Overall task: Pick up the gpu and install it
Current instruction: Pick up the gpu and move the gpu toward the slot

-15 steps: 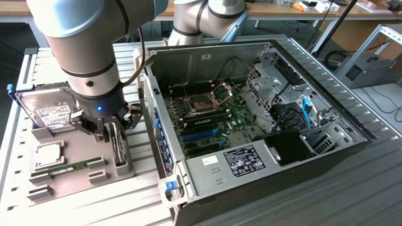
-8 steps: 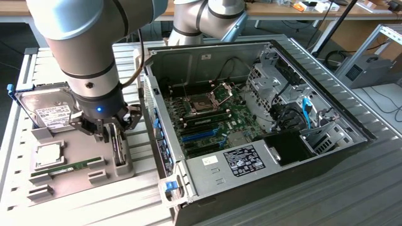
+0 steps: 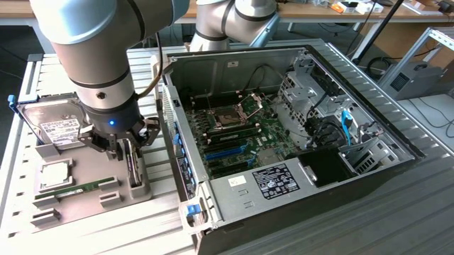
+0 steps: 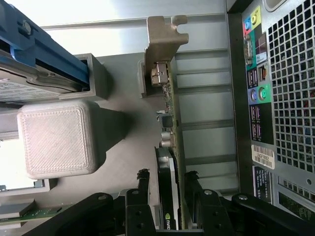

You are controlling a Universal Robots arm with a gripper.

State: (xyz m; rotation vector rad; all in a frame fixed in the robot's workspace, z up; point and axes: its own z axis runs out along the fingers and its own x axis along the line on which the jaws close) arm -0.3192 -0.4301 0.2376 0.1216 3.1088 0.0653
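**Finding.** The gripper [image 3: 127, 144] stands low over the grey holder tray [image 3: 92, 164], to the exterior view's left of the open computer case [image 3: 234, 69]. Its jaws are part open and hold nothing. The gpu [image 4: 167, 167] stands on edge in its slot in the tray, between the two fingers [image 4: 143, 194]. In the wrist view a narrow gap appears on either side of the card, so contact is not made. The silvery end bracket [image 4: 165, 37] sits at the card's far end, well clear of the fingers.

**Assessment.** The step in hand is the grasp. A sound grip appears to call for the card centred between the pads. Both pads should meet the flat faces squarely and together, so the card is not tipped in its slot. A hold on the black body seems safer than one on the bare board edge. The hard drive [image 3: 53, 127] nearby is not touched.
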